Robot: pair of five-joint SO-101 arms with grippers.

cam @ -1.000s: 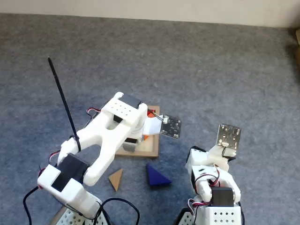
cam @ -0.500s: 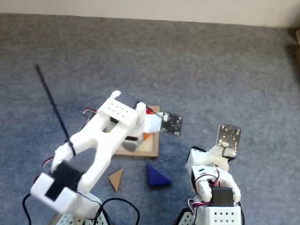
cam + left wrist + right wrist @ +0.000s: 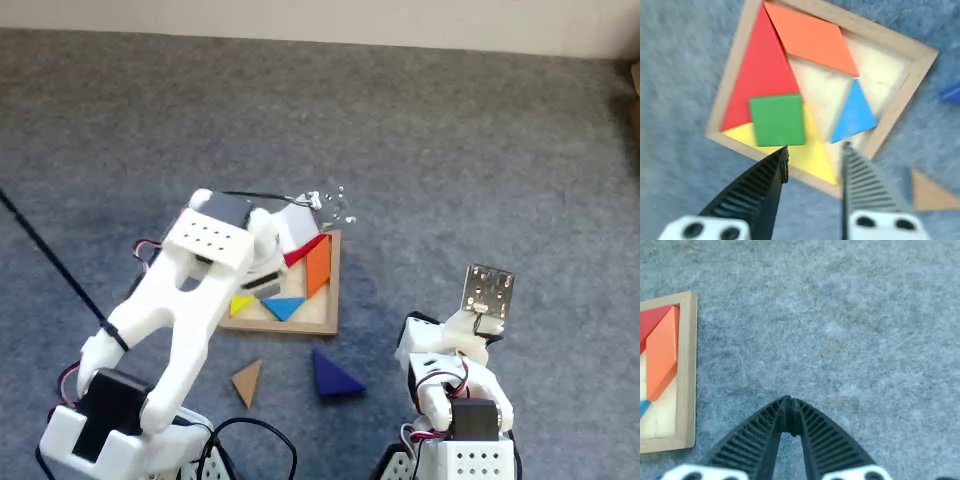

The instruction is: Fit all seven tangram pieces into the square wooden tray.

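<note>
The square wooden tray [image 3: 920,65] holds a red triangle [image 3: 762,75], an orange parallelogram [image 3: 810,37], a green square [image 3: 777,120], a yellow triangle [image 3: 812,160] and a light blue triangle [image 3: 854,115]. My left gripper [image 3: 815,152] hangs open above the tray's yellow-triangle edge, with nothing between its fingers. On the carpet in front of the tray [image 3: 325,325] lie a tan triangle [image 3: 247,381] and a dark blue triangle [image 3: 335,376]. My right gripper [image 3: 790,410] is shut and empty over bare carpet, to the right of the tray [image 3: 687,365].
Grey carpet covers the whole floor. The left arm [image 3: 190,290] stands over the tray's left side and hides part of it. The right arm [image 3: 450,365] sits folded near its base at the front right. Open carpet lies behind and right of the tray.
The left arm has risen a little and shifted slightly to the left, uncovering the orange, red, yellow and light blue pieces. The right arm has not moved.
</note>
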